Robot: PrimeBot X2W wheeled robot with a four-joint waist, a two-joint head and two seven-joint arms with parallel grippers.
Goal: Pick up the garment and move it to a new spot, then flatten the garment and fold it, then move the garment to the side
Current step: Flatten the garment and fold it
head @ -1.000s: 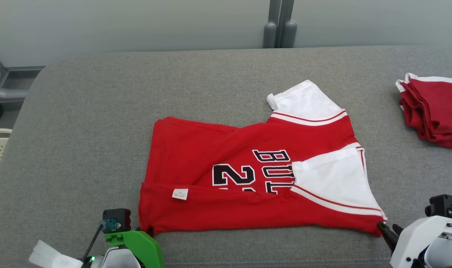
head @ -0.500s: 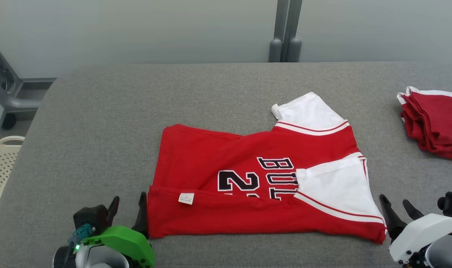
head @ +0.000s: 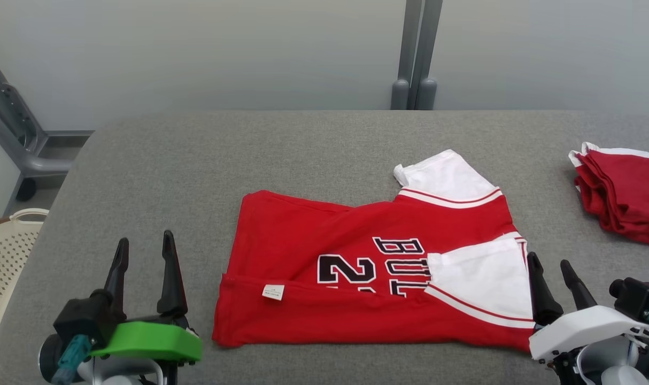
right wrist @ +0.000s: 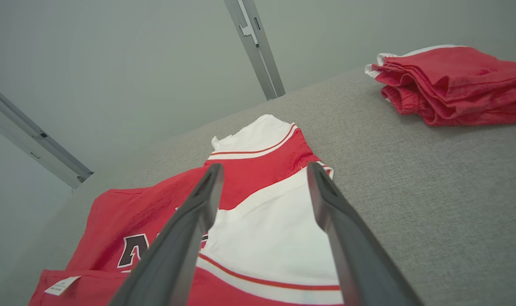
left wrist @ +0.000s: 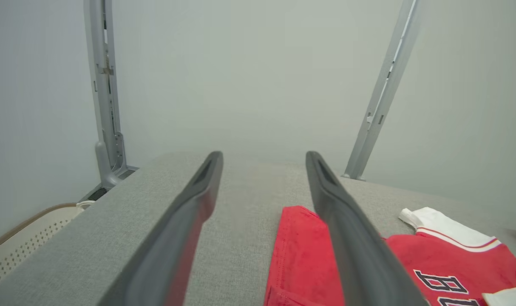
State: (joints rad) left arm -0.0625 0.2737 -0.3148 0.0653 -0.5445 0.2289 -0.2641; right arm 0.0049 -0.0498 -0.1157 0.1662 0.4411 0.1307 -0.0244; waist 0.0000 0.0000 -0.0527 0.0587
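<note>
The garment [head: 356, 267] is a red jersey with white sleeves and black lettering, lying on the grey table [head: 196, 160] with its near long edge folded up over the body. My left gripper [head: 144, 241] stands open and empty, lifted off the cloth to the left of the jersey's lower left corner. My right gripper [head: 550, 263] is open and empty too, raised beside the jersey's lower right corner. In the left wrist view the garment [left wrist: 300, 259] lies right of the open left gripper [left wrist: 263, 158]. In the right wrist view the open right gripper [right wrist: 264, 170] hovers over the garment [right wrist: 258, 212].
A stack of folded red and white garments [head: 624, 187] sits at the table's right edge, the same stack [right wrist: 449, 83] appearing in the right wrist view. A cream perforated basket [head: 4, 251] stands off the table's left side. Grey frame posts [head: 415, 53] rise behind the table.
Both grippers let go of the jersey's near corners, opened wide and lifted away. The head camera tilted up, so the whole scene sits lower in view.
</note>
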